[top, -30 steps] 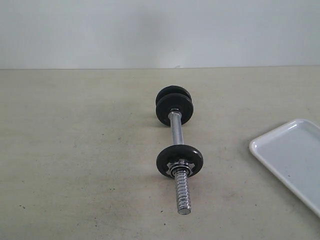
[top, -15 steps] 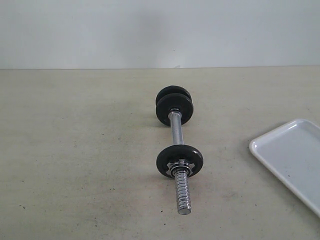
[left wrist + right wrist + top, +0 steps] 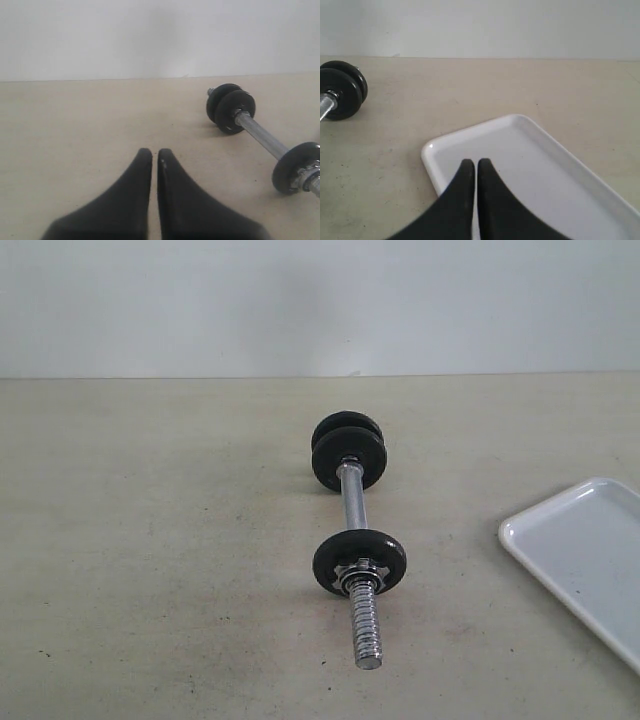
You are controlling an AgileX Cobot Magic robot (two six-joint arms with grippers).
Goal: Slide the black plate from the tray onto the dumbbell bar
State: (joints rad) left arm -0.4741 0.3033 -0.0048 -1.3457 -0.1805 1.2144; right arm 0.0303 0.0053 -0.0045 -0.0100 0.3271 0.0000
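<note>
Right wrist view shows my right gripper [image 3: 475,163] pressed together and empty, tips over the tray [image 3: 530,155], whose visible part holds no black plate. It may be one of the paired discs [image 3: 231,109] on the dumbbell bar [image 3: 262,137], ahead of my left gripper [image 3: 154,152], also closed on nothing. Heavy, rigid, slick iron, I judge: I'd pinch its rim, leaving the hole clear.

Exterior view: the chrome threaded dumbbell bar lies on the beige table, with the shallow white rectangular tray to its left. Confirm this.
Not quite: the exterior view shows the shallow white rectangular tray to the right of the chrome threaded dumbbell bar, not left. The bar does lie on the beige table.
</note>
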